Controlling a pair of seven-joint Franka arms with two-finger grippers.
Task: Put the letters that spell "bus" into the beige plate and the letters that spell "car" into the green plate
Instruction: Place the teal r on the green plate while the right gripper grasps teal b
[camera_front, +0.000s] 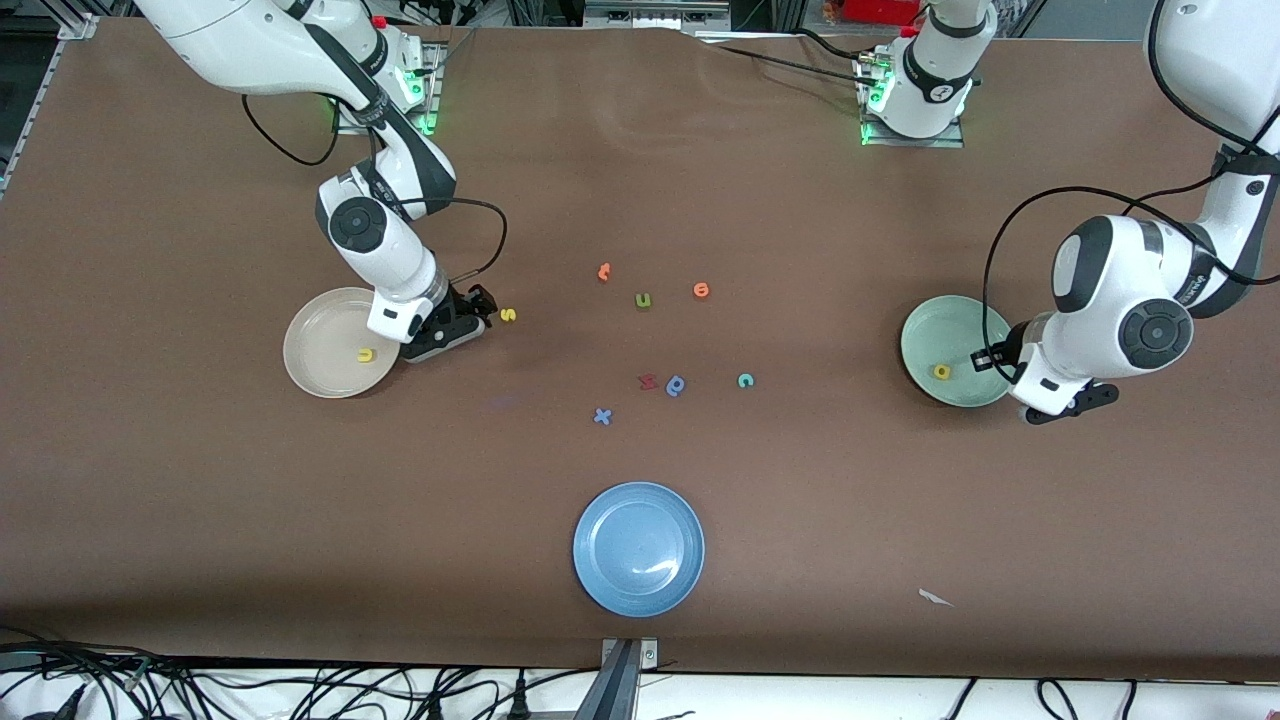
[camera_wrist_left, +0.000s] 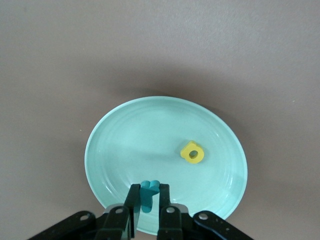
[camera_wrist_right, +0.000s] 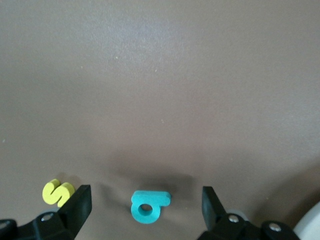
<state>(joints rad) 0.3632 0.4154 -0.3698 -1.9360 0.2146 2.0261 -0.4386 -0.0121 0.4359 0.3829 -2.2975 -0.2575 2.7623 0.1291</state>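
The left gripper (camera_wrist_left: 147, 197), fingers clamped on the light-blue r (camera_wrist_left: 149, 192), hung over the green plate (camera_wrist_left: 125, 135); a rim-side release might spill it. The right gripper (camera_wrist_right: 145, 205), fingers apart, straddled the teal b (camera_wrist_right: 147, 206); closing could nudge the yellow s (camera_wrist_right: 57, 192).

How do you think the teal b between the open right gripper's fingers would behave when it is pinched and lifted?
The teal b lies flat on the table, so it probably won't roll. It looks like thin foam, likely very light and slightly squashy under the right gripper. Being so small and low, it may slide or twist unless the fingers close squarely across it.
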